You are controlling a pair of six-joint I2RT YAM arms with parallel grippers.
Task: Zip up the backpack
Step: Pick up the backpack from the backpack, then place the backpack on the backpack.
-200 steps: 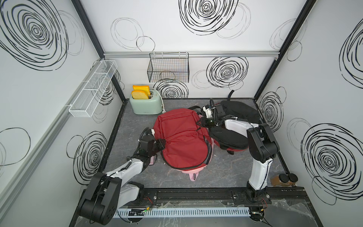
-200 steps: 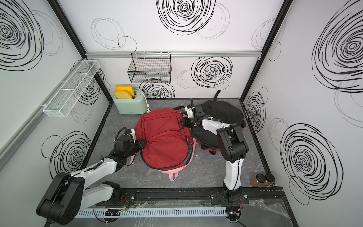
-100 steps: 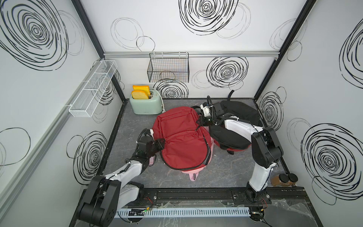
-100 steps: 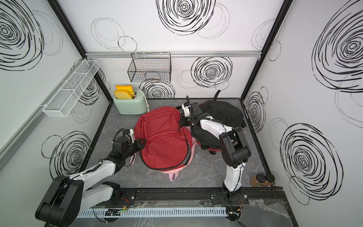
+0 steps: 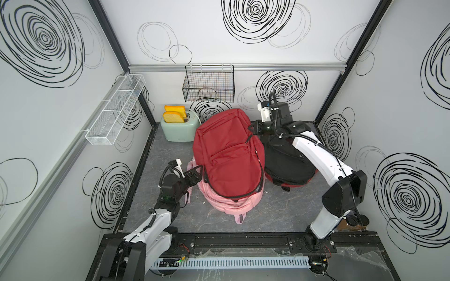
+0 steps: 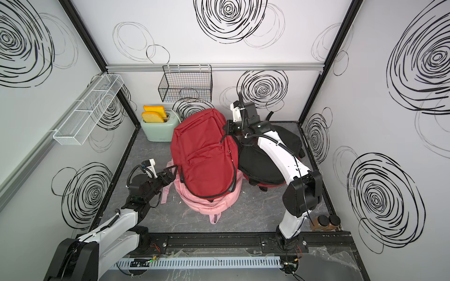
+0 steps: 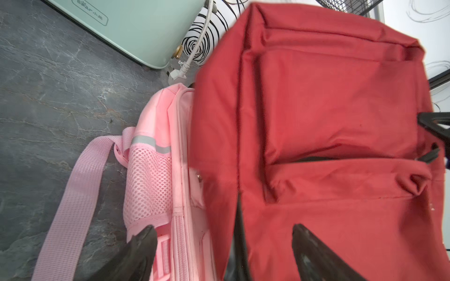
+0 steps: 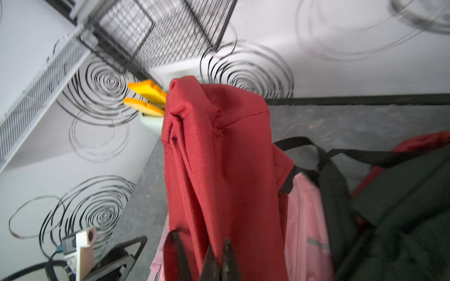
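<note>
The red backpack (image 5: 229, 155) (image 6: 204, 155) leans front-up on a pink backpack (image 5: 229, 204), with its top end raised toward the back wall. My right gripper (image 5: 252, 127) (image 8: 219, 250) is shut on the red backpack's upper right edge and holds it up. My left gripper (image 5: 196, 169) (image 7: 222, 227) stands open at the bag's lower left side. Its fingers straddle the black zipper edge (image 7: 239, 219) without pinching it. A black zipper line (image 5: 261, 175) runs round the bag's lower rim. A dark slit (image 7: 314, 159) shows above the front pocket.
A black backpack (image 5: 289, 160) lies under my right arm. A mint toaster (image 5: 180, 129) with toast stands at the back left. A black wire basket (image 5: 209, 87) and a white mesh shelf (image 5: 114, 114) hang on the walls. Small dark jars (image 5: 355, 220) sit front right.
My left gripper has opened and let go of the bag's left edge. My right gripper has shut on the upper edge and lifted the bag's top up and back.
</note>
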